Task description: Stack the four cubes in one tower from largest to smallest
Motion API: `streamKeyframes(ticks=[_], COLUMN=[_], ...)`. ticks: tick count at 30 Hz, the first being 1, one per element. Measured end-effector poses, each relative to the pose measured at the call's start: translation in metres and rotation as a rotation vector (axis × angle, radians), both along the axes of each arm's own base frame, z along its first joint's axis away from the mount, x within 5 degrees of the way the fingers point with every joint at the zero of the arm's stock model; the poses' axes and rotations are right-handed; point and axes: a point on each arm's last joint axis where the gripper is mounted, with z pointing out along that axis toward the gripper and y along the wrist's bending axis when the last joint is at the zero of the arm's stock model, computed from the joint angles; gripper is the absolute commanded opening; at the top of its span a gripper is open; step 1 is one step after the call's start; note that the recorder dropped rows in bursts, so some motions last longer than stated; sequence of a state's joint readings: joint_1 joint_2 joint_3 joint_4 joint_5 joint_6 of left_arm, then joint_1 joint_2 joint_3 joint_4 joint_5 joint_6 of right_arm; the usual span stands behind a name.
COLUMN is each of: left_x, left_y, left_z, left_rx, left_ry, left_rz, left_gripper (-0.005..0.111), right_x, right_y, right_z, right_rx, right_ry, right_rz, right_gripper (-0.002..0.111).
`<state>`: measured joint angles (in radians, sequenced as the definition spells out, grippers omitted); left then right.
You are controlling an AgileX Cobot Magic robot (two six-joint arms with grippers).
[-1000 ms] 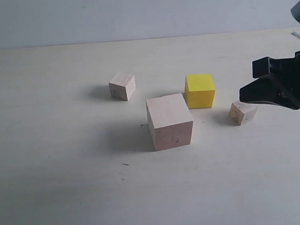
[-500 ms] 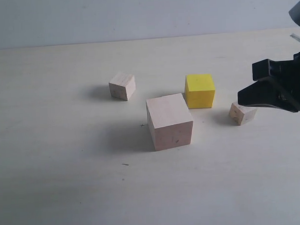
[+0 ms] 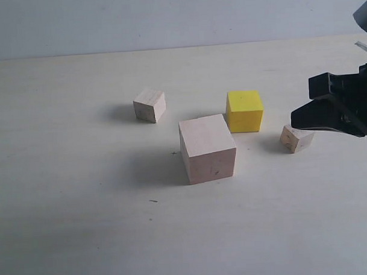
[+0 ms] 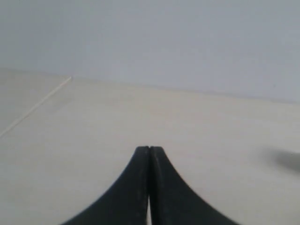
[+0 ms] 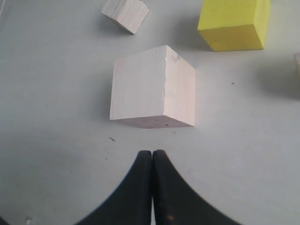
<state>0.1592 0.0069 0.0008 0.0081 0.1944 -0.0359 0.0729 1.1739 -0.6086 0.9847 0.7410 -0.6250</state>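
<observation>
Barely any change: right gripper (image 3: 297,116) edges left toward the right small cube (image 3: 295,139), jaws closed, holding nothing. Left gripper (image 4: 149,151) closed and empty too. Large cube (image 3: 207,149), yellow cube (image 3: 244,111), far-left small cube (image 3: 150,105) sit apart, unstacked.

Left pincer (image 4: 149,150) closed, right pincer (image 5: 152,153) closed

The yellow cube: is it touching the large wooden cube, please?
Apart. The right wrist view shows bare table between yellow cube and large wooden cube.
</observation>
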Motion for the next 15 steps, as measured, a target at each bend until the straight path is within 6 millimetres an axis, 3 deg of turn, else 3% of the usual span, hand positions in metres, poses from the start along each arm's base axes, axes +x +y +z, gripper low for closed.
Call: streamKeyframes(ticks=[5,15], left_x=[0.001,0.0], left_y=[0.0,0.0], left_z=[0.013,0.015], left_rx=[0.024,0.027], left_ry=[-0.146,-0.168], left_rz=[-0.001,-0.001], left_gripper=[0.0,0.0], right_x=[0.0,0.0], right_y=[0.0,-0.001], right_z=[0.0,0.0], right_rx=[-0.001,-0.01], right_ry=[-0.001,-0.005], right_rz=[-0.001,-0.002], right_gripper=[0.0,0.0])
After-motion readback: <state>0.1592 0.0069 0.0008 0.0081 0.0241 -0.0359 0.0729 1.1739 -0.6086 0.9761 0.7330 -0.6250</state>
